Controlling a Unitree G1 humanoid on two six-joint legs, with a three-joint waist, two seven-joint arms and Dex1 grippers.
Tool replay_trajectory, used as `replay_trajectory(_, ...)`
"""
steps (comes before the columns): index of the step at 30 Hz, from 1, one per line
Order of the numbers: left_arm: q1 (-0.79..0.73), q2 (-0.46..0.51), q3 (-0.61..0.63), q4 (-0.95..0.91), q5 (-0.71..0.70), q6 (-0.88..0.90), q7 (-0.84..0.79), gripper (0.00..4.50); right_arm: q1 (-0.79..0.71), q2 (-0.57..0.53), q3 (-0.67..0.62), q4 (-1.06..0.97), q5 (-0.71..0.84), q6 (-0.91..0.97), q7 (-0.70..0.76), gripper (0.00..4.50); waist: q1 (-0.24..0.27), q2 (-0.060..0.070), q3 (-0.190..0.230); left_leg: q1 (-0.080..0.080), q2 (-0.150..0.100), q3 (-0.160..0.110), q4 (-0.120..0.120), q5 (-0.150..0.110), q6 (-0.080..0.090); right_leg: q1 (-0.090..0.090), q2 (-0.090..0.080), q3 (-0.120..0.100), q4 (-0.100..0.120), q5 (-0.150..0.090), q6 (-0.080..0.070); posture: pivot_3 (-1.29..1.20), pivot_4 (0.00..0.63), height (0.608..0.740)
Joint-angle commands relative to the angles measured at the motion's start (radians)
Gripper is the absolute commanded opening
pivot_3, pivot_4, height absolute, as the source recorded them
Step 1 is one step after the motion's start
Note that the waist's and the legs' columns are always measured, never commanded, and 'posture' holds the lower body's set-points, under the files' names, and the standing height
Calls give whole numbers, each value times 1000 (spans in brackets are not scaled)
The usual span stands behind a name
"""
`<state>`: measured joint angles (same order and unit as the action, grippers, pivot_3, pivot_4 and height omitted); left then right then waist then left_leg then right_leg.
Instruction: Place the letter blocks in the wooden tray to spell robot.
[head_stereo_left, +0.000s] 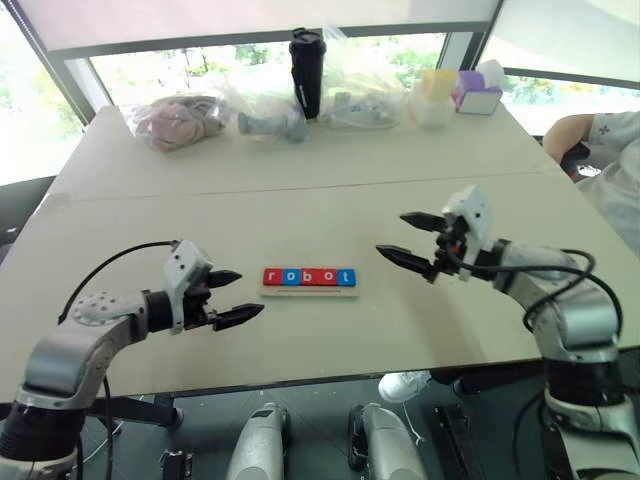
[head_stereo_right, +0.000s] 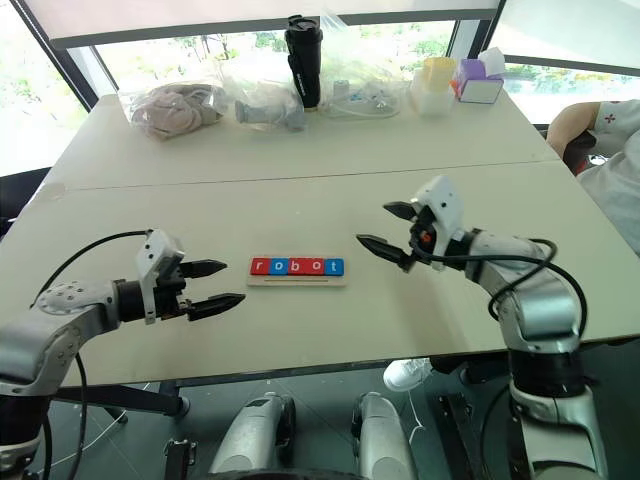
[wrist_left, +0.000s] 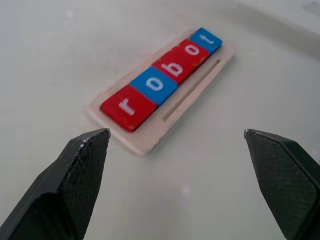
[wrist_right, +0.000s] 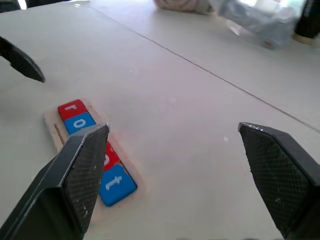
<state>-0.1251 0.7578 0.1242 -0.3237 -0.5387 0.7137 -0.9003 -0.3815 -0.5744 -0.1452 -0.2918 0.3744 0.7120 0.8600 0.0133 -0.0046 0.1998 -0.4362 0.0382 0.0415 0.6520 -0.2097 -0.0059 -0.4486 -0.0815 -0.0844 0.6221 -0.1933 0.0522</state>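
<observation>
From the left eye view I see the wooden tray (head_stereo_left: 309, 288) just below the middle of the frame, lying flat on the table (head_stereo_left: 300, 200). The five letter blocks (head_stereo_left: 309, 277) sit side by side in it, red, blue, red, red, blue, reading "robot". My left gripper (head_stereo_left: 232, 297) hangs at lower left of the tray with its two black fingers spread apart and nothing between them. My right gripper (head_stereo_left: 410, 240) is to the right of the tray and a bit higher in the frame, fingers likewise wide and empty. Neither touches the tray.

Along the top of the frame I see a black tumbler (head_stereo_left: 306, 72), clear plastic bags (head_stereo_left: 180, 120), a yellow box (head_stereo_left: 437, 90) and a purple box (head_stereo_left: 476, 92). A person's arm (head_stereo_left: 590, 135) shows at the right edge.

In the left wrist view the tray (wrist_left: 150, 142) runs diagonally from centre towards upper right, the blocks (wrist_left: 162, 80) filling its slot. The left fingers (wrist_left: 80, 170) stand far apart in the lower corners.

In the right wrist view the tray (wrist_right: 52, 125) is at lower left, partly behind one right finger (wrist_right: 82, 165). The tip of the left gripper (wrist_right: 20, 60) shows at the upper left edge.
</observation>
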Motion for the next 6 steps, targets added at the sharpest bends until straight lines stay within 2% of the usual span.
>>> replay_trajectory(1, 36, 18, 81, -37, -34, -4, 7, 4500, 73, -31, -84, -148, 89, 116, -53, 4278, -1, 0, 0, 0, 0, 0, 0, 0, 0, 0, 0, 0, 0, 0, 0, 0, 150, 740)
replay_trajectory(6, 118, -22, 165, -22, -54, -40, 42, 4500, 226, -16, -149, -237, 142, 179, -135, 4278, -1, 0, 0, 1, 5, 2, -2, -2, -3, 1, 0, -1, -5, 1, -2, 0, 150, 740)
